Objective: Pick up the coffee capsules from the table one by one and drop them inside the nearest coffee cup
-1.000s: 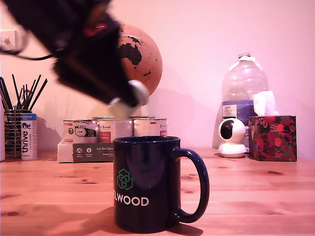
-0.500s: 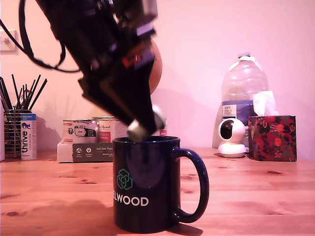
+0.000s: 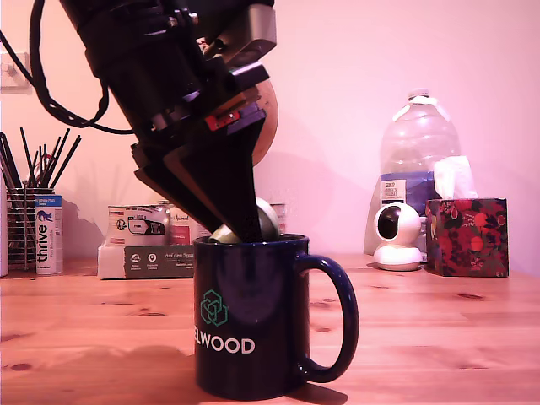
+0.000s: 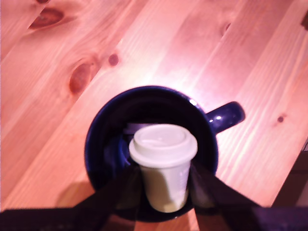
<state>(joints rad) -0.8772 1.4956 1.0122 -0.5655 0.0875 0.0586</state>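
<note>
The coffee capsule [image 4: 163, 163] is a small tapered pod, pale grey-white, with a flat round rim on its wider end. In the wrist view this wider end faces the camera and the narrow body points down into the coffee cup [image 4: 103, 144]. The cup is a big glossy dark navy mug [image 3: 253, 316] with a loop handle, white lettering and a teal hexagon logo on its side — it stands upright on the wooden worktop [image 3: 439, 337], which has clear grain and dark knots.

The gripper [image 4: 163, 185] is directly above the mouth of the mug, and its two dark fingers [image 4: 122, 190] are closed against the capsule, one on each side, so they grasp it. The opening between them is only as wide as the pod. In the exterior view the tip of the fingers reaches the rim of the mug, and the capsule [image 3: 267, 221] shows just above that rim, not yet fully inside.
</note>
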